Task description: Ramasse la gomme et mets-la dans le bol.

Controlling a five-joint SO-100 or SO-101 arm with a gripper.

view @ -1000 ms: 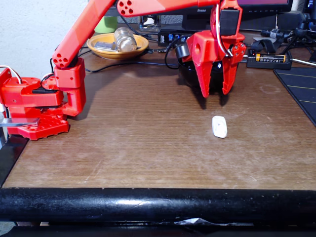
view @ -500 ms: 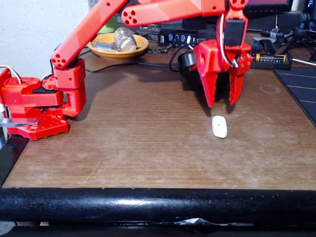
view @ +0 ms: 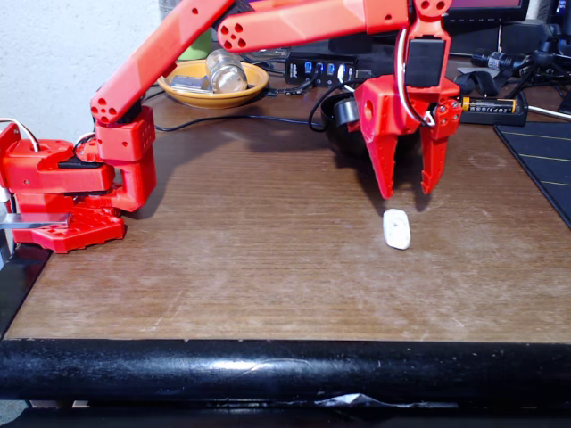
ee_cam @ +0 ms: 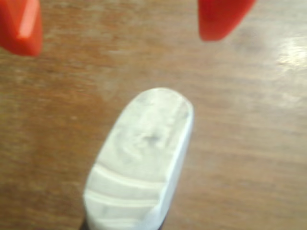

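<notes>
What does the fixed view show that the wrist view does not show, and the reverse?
The fixed view shows the whole scene: the red arm's base, the black bowl partly hidden behind the gripper, and the orange dish at the back of the table.

The wrist view shows the eraser closely: grey smudges and curved lines on its top.

Both show the eraser lying free on the wood, and the open red fingers above it, not touching it.
</notes>
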